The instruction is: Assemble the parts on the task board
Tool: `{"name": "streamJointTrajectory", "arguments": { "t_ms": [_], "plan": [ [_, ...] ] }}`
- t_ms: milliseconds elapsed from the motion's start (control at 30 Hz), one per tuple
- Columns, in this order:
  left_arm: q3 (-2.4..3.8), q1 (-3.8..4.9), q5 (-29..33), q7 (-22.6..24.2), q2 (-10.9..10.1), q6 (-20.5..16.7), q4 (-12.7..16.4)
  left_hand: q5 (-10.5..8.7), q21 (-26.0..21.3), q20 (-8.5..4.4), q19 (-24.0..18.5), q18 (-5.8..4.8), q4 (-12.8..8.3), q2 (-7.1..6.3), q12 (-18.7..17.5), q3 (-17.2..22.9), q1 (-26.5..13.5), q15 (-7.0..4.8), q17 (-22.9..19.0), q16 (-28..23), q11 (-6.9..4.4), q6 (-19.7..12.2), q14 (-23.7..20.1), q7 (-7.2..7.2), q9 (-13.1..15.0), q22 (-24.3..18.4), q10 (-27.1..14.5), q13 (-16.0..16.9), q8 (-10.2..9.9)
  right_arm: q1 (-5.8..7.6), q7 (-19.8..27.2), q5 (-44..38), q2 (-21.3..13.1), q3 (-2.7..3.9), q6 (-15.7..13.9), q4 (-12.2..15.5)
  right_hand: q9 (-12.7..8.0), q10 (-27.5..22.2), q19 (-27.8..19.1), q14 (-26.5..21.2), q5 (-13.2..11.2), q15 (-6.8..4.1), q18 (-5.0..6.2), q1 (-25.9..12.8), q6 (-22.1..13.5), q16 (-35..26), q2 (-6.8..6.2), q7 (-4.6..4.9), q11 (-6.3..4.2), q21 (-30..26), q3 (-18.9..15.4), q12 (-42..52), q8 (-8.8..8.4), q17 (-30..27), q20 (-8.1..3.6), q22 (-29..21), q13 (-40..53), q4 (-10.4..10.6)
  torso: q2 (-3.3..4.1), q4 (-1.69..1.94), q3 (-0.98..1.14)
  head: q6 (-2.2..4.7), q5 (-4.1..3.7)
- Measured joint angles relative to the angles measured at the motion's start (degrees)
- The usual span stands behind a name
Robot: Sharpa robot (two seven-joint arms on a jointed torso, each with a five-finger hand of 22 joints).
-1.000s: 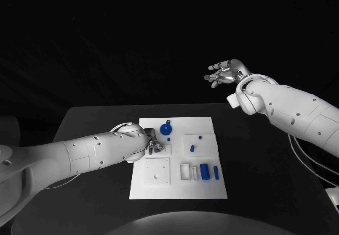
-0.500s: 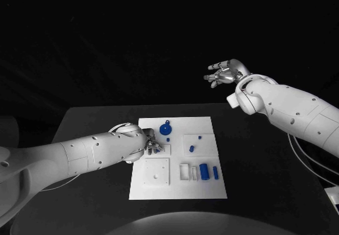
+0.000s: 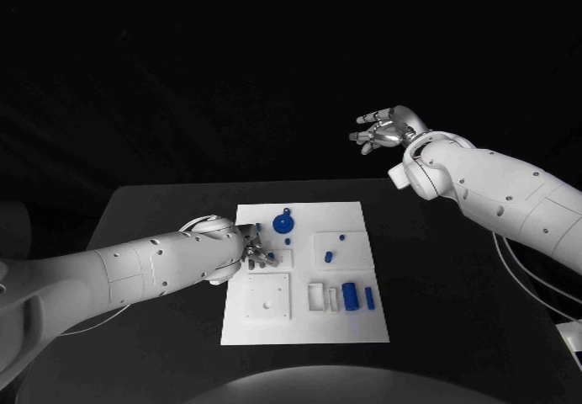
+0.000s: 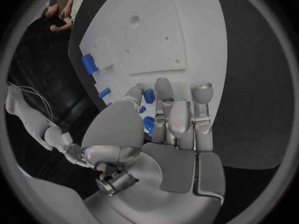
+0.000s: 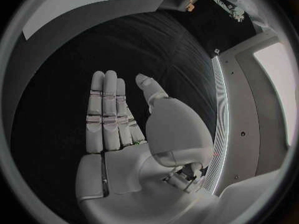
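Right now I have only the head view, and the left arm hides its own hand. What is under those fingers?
Observer: The left hand reaches over the board, fingers close together. Small blue parts sit between thumb and fingers; I cannot tell if it grips one.
Operator: And the right hand, is anything in the palm?
Observer: No. The right hand has a bare palm, fingers straight and side by side, thumb apart.
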Motion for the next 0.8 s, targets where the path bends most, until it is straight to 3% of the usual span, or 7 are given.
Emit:
{"name": "streamJointTrajectory", "arguments": {
  "t_ms": [133,300,433,500,567,633,800],
  "plan": [
    [-0.01,0.0,-0.05,-0.03,-0.14,-0.11,-0.01,-6.08,-0.39,0.0,0.0,0.0,5.48,-2.69,0.0,1.33,-0.25,0.0,-0.11,-0.27,0.2,-0.19,0.0,0.19,0.43,0.0,0.2,-0.08,0.53,-0.19,-0.01,0.03,0.03,0.0,0.04,-0.09,0.0,0.0,0.0,0.0,0.0,0.0,0.0,0.0,0.0,0.0,0.0,0.0,0.0,0.0,0.0,0.0,0.0,0.0,0.0,-0.07,0.0,0.0,0.0,-0.03,0.03,0.08,0.12],
    [-0.03,0.0,-0.07,-0.03,-0.36,-0.39,0.01,-8.2,-0.64,0.0,0.0,0.0,9.36,-4.06,0.0,1.2,0.17,0.0,-0.11,-0.27,0.2,-0.2,0.0,0.2,0.43,-0.01,0.2,-0.14,0.86,-0.38,-0.02,0.05,0.05,0.0,0.09,-0.12,0.0,0.0,0.0,0.0,0.0,0.0,0.0,0.0,0.0,0.0,0.0,0.0,0.0,0.0,0.0,0.0,0.0,0.0,0.0,-0.07,0.0,0.0,0.0,-0.07,0.03,0.16,0.2],
    [0.03,0.0,0.05,0.06,-1.19,-0.51,0.52,-9.16,-1.61,0.0,0.0,0.0,10.12,-5.54,0.0,0.79,0.01,0.0,-0.45,-0.78,0.4,-0.42,0.0,0.42,0.41,-0.01,-0.01,-0.21,0.86,-0.49,-0.02,0.06,0.0,-0.01,0.13,-0.14,0.0,0.0,0.0,0.0,0.0,0.0,0.0,0.0,0.0,0.0,0.0,0.0,0.0,0.0,0.0,0.0,0.0,0.0,0.0,-0.07,0.0,0.0,0.0,-0.05,0.03,0.21,0.2],
    [0.22,0.06,0.44,0.07,-1.96,-0.48,1.14,-9.23,-2.52,0.0,0.0,0.0,10.13,-5.57,0.0,0.78,0.04,0.0,-0.76,-1.17,0.51,-0.61,-0.01,0.6,0.09,-0.01,-0.12,-0.28,0.84,-0.52,-0.02,0.07,-0.05,-0.01,0.17,-0.14,0.0,0.0,0.0,0.0,0.0,0.0,0.0,0.0,-0.21,0.0,0.0,0.2,0.01,0.0,0.0,0.0,0.0,0.0,0.0,-0.27,0.0,0.0,0.0,-0.03,0.03,0.28,0.2],
    [0.99,0.18,1.24,0.05,-2.74,-0.28,1.72,-9.23,-3.64,0.13,-0.14,0.0,10.13,-5.57,-0.21,0.78,0.04,-0.01,-1.25,-1.83,0.8,-0.88,-0.61,0.87,0.03,-0.01,-0.41,-0.36,0.84,-0.55,-0.02,0.1,-0.11,-0.01,0.22,-0.16,0.0,-0.21,0.0,0.0,0.0,0.0,-0.83,0.0,-0.56,0.0,0.0,0.14,0.21,0.0,0.0,0.0,0.0,0.0,0.0,-0.35,-0.01,0.0,0.0,-0.02,0.03,0.37,0.24],
    [1.85,0.53,2.17,-0.04,-3.31,-0.02,2.25,-9.23,-4.41,0.21,-0.21,0.0,10.13,-5.57,-0.21,0.78,0.04,-0.01,-1.59,-2.11,0.88,-1.25,-0.62,0.83,0.02,-0.01,-0.73,-0.35,0.84,-0.58,-0.02,0.13,-0.15,-0.01,0.25,-0.18,0.0,-0.21,0.0,-0.12,0.0,0.12,-0.87,0.0,-0.56,0.0,0.0,0.14,0.21,0.0,-0.19,0.0,0.0,0.0,0.0,-0.49,-0.01,0.19,0.0,0.01,0.04,0.43,0.24],
    [3.81,2.33,4.68,-0.28,-4.52,0.86,3.01,-9.23,-5.3,0.0,-0.42,0.01,10.07,-5.49,-0.21,0.84,0.12,-0.03,-1.93,-2.57,1.0,-1.42,-0.75,1.0,0.02,-0.01,-1.02,-0.35,0.84,-0.65,-0.02,0.23,-0.18,0.0,0.33,-0.37,0.0,-0.21,0.0,-0.19,0.0,0.19,-0.87,0.0,-0.56,0.0,0.0,0.14,0.21,0.0,-0.25,0.0,0.0,0.0,0.0,-0.52,-0.01,0.24,0.0,-0.01,0.05,0.76,0.29]
  ]
}}
